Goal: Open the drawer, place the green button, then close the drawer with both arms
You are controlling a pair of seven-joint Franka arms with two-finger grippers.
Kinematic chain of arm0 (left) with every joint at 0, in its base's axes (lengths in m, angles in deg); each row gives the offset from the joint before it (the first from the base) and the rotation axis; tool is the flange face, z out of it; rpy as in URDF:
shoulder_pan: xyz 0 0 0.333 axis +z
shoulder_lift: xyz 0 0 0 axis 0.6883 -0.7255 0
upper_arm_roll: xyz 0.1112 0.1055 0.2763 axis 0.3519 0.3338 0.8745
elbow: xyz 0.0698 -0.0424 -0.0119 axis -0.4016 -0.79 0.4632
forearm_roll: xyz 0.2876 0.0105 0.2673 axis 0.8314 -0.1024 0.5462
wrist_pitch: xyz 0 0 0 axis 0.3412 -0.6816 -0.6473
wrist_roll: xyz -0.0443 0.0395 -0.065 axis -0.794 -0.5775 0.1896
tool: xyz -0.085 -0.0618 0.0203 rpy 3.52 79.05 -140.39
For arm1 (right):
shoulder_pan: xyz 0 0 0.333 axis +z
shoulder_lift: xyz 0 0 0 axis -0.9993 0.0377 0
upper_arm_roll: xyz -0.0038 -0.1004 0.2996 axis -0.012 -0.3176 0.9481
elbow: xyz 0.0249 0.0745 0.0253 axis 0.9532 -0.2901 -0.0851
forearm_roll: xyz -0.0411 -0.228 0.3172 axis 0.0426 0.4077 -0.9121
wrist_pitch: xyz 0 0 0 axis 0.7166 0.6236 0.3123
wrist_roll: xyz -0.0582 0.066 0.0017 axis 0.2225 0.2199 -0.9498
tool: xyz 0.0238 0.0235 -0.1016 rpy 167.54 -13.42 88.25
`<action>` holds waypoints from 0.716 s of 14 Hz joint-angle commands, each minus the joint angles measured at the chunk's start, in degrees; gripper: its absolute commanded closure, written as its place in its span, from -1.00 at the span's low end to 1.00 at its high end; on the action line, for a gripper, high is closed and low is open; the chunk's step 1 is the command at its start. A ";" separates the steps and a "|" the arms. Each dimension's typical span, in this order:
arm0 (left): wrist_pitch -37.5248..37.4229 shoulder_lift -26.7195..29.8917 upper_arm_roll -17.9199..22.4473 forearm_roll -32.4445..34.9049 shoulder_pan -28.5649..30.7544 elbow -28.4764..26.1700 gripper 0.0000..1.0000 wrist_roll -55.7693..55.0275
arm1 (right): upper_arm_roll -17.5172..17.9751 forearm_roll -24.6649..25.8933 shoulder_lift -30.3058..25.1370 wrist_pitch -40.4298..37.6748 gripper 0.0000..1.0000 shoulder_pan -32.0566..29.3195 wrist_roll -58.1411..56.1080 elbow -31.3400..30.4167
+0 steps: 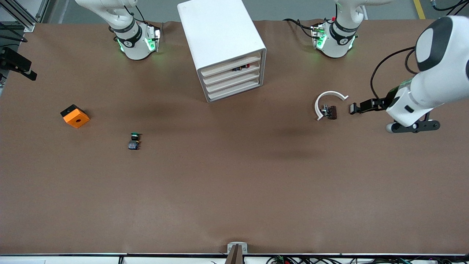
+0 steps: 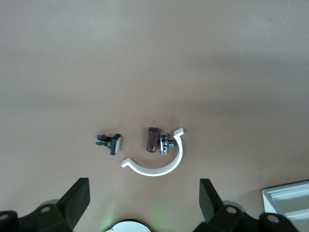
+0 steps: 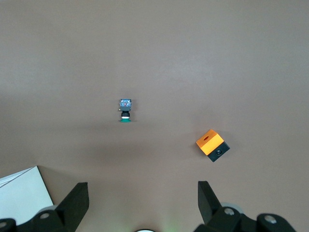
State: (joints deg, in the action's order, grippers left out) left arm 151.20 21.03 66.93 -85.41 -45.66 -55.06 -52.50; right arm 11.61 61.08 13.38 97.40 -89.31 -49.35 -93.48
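The button (image 1: pixel 134 141), green cap and blue base, lies on its side on the brown table, nearer the front camera than the right arm's hand (image 1: pixel 135 40). It also shows in the right wrist view as the button (image 3: pixel 125 110), apart from my right gripper (image 3: pixel 143 191), which hangs open and empty high above the table. The white cabinet (image 1: pixel 220 40) stands between the arms with its drawers (image 1: pixel 232 79) all pushed in. My left gripper (image 2: pixel 144 191) is open and empty, high over the table by the left arm's hand (image 1: pixel 334 38).
An orange block (image 1: pixel 74 116) lies toward the right arm's end. A white half ring (image 1: pixel 328 101), a brown part (image 1: pixel 332 112) and a black clip (image 1: pixel 354 108) lie toward the left arm's end. A big white arm segment (image 1: pixel 432 73) overhangs that end. Small dark parts (image 1: pixel 240 68) show in an upper drawer.
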 commanded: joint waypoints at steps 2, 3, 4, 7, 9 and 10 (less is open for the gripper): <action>-0.06 -4.30 -0.43 -2.35 -3.27 0.63 -1.00 -4.78 | -0.03 0.35 0.41 -0.21 -1.00 0.07 -0.01 1.07; -0.06 -5.62 -0.43 -2.36 -4.68 0.81 -1.00 -6.28 | -0.03 0.35 1.02 -0.29 -1.00 0.07 0.26 0.99; 0.20 -6.94 -0.43 -2.53 -5.91 0.90 -1.00 -7.95 | -0.03 0.35 1.81 -0.29 -1.00 -0.11 -0.35 1.07; 2.66 -10.80 -0.43 -3.41 -9.42 0.90 -1.00 -14.53 | -0.03 0.87 5.24 0.06 -1.00 0.07 -0.62 1.07; 4.06 -13.18 -0.43 -3.50 -12.15 0.98 -1.00 -20.85 | -0.12 0.44 7.16 3.64 -1.00 -0.28 -0.53 0.81; 4.42 -14.15 -0.43 -3.50 -13.47 1.16 -1.00 -24.19 | -0.12 0.44 10.49 3.75 -1.00 -0.46 -0.45 1.16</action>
State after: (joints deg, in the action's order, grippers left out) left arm 155.02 8.88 66.52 -88.31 -57.03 -55.03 -71.32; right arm 11.53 61.12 19.51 100.34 -89.32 -49.39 -93.55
